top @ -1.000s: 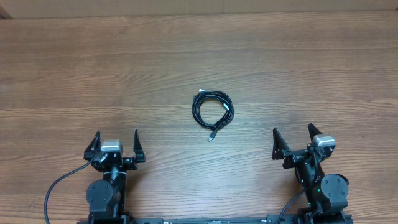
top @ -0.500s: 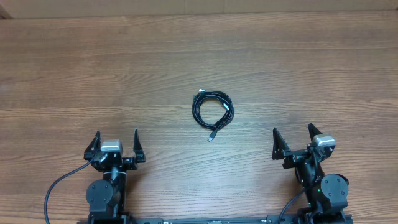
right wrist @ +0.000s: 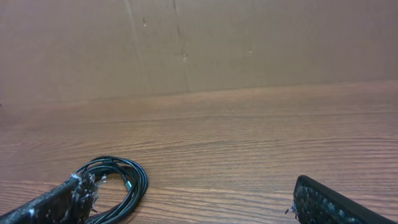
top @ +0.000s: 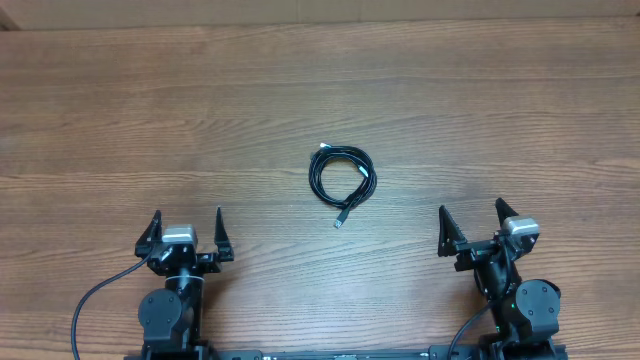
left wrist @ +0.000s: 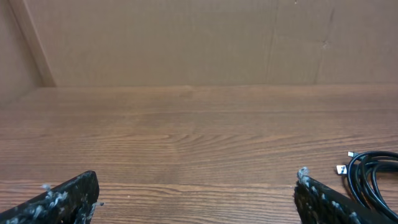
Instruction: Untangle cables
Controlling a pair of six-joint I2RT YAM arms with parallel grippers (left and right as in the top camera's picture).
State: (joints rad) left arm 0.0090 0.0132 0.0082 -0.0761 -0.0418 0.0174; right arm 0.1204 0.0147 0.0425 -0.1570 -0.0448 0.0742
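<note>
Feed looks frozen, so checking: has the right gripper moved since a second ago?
No. The right gripper sits in the same place relative to the coiled cables and the table grain, open as before.

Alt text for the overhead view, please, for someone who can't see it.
A coil of thin black cables lies in the middle of a wood-grain table, one plug end trailing toward the robot. The left gripper and right gripper sit open at the near edge, apart from it.
</note>
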